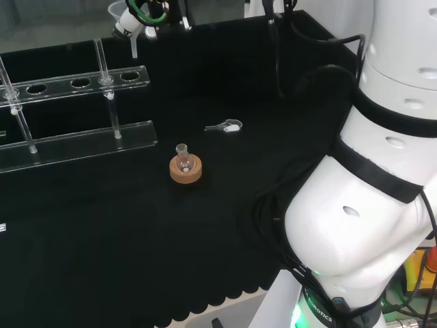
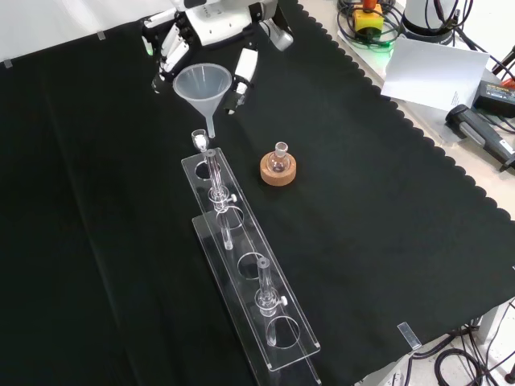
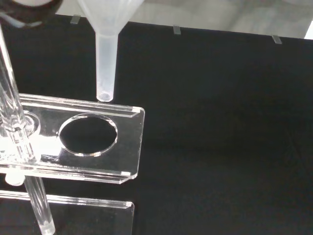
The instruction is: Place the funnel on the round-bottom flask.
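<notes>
A clear plastic funnel hangs in the air, and the black and white hand is shut on it, with fingers and thumb curled round its cone. The funnel's stem points down and ends just above the end of the clear rack. In the head view the hand and funnel are at the far edge of the cloth. A small round-bottom flask stands upright in a cork ring on the cloth, to the right of the funnel and nearer the camera; flask, ring.
A long clear tube rack with several holes and posts runs from under the funnel toward the front edge; rack. A small clear scoop lies right of the flask in the head view. The arm's white links stand at right.
</notes>
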`<move>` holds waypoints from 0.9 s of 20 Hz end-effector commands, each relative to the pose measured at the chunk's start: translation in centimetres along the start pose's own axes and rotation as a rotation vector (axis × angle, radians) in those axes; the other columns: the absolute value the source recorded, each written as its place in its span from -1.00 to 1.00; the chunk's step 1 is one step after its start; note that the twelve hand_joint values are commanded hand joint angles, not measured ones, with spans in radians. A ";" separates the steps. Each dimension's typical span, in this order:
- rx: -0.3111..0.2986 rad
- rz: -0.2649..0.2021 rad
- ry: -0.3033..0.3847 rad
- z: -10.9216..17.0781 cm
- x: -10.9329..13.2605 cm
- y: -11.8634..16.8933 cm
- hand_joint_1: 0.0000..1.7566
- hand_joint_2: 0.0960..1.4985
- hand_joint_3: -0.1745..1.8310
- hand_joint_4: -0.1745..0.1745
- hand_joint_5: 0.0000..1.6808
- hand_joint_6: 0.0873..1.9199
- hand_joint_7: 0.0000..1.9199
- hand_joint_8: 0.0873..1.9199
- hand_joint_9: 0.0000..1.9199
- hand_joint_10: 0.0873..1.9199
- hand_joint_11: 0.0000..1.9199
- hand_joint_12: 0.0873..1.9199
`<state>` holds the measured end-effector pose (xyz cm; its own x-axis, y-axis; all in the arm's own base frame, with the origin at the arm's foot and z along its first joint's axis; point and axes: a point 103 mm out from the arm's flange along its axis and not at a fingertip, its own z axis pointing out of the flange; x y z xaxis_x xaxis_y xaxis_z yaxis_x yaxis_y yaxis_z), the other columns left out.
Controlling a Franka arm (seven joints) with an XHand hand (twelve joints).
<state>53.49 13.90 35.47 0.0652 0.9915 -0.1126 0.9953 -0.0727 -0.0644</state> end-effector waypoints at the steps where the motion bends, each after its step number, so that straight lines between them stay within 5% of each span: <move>1: 0.002 0.016 0.007 0.1 -0.9 -0.9 -0.10 -0.08 -0.19 0.27 -0.05 -0.81 0.02 -0.58 -0.16 -0.72 -1.00 0.46; 18: -0.018 0.058 0.021 -0.3 -4.0 -6.1 -0.10 -0.08 -0.18 0.26 -0.06 -0.79 0.02 -0.58 -0.17 -0.72 -1.00 0.45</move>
<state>49.43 11.51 36.36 0.1101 0.9890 -0.0989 0.9922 -0.1153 -0.0480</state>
